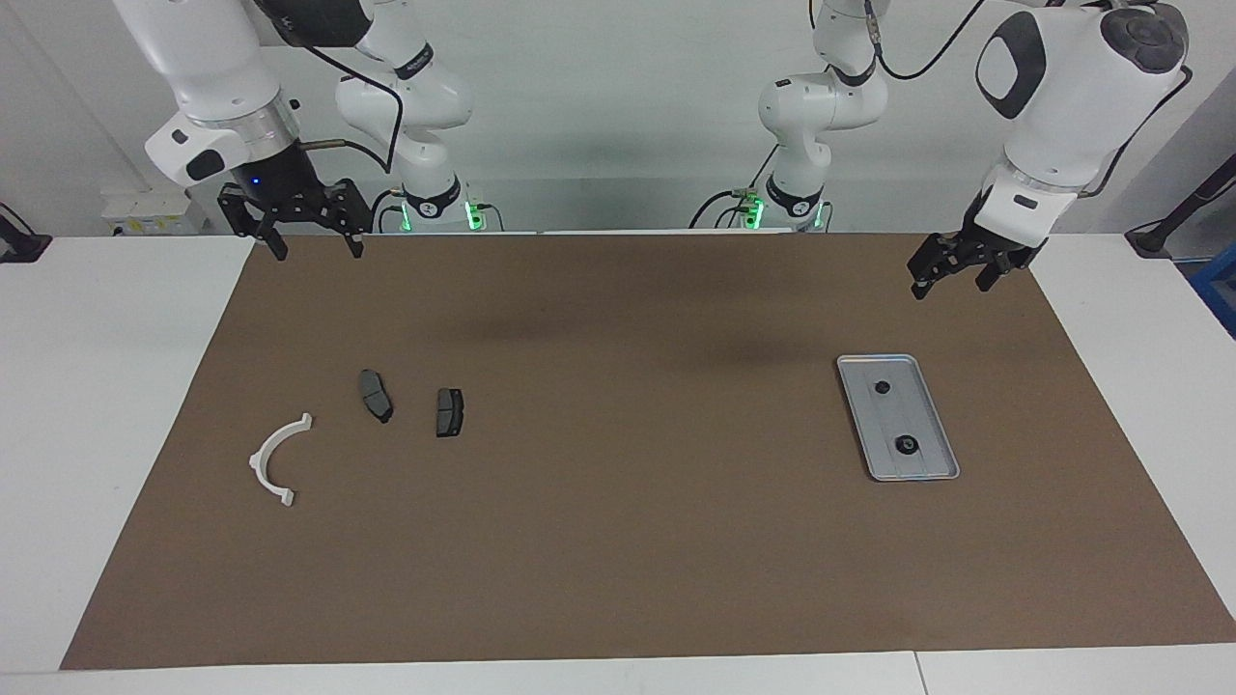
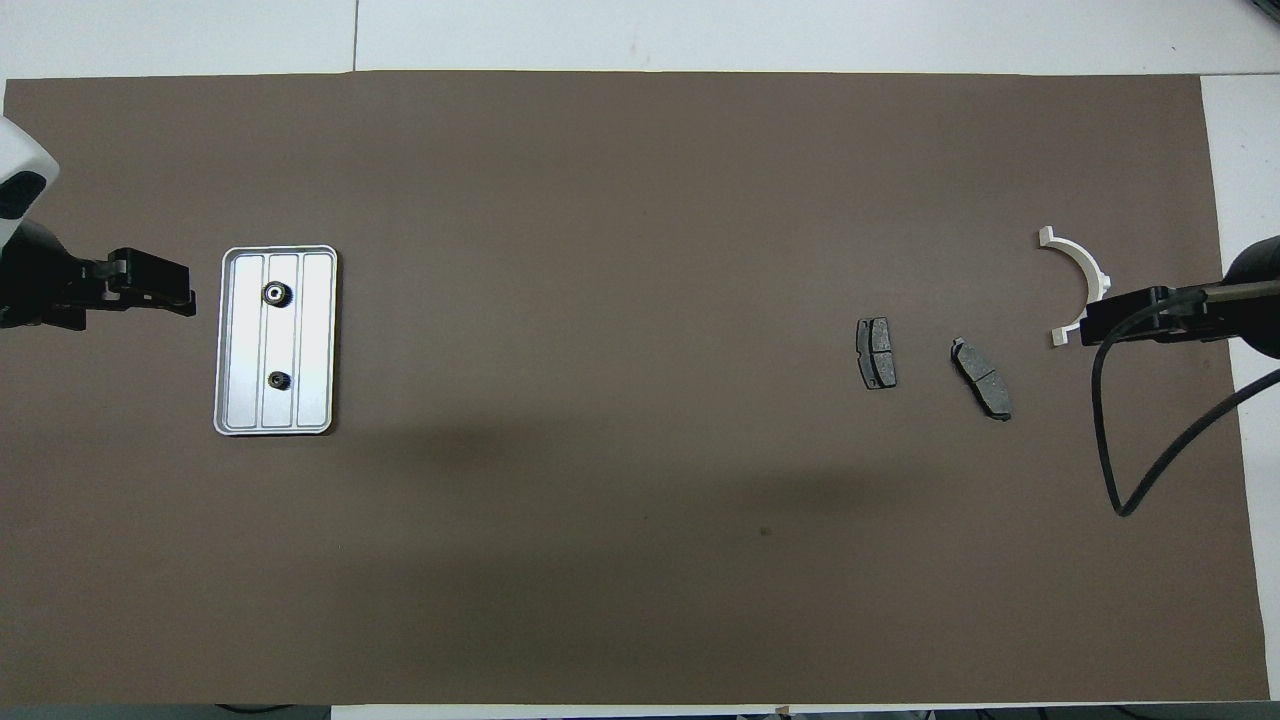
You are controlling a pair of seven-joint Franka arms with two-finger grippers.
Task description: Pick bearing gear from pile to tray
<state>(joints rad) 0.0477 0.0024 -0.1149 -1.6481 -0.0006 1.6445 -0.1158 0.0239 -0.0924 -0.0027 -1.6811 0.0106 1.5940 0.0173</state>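
We see both bearing gears [image 1: 905,444] in the tray [image 1: 935,415], left gripper [image 1: 951,266] and right gripper [image 1: 309,235] raised, fingers open and empty.

We are holding our left gripper [image 1: 951,274], jaws apart and empty, in the air over the brown mat [image 1: 618,541] at our left arm's end of the worktop [image 1: 87,405], while our right gripper [image 1: 307,241] is waiting open above the mat's edge at the right arm's end. Two small black gears [image 1: 881,387] [image 1: 906,444] are lying in the tray [image 1: 874,454]. Toward our right arm's end, the white half-ring [image 1: 273,461] and two dark brake pads [image 1: 376,395] [image 1: 449,411] are lying loose on the mat.
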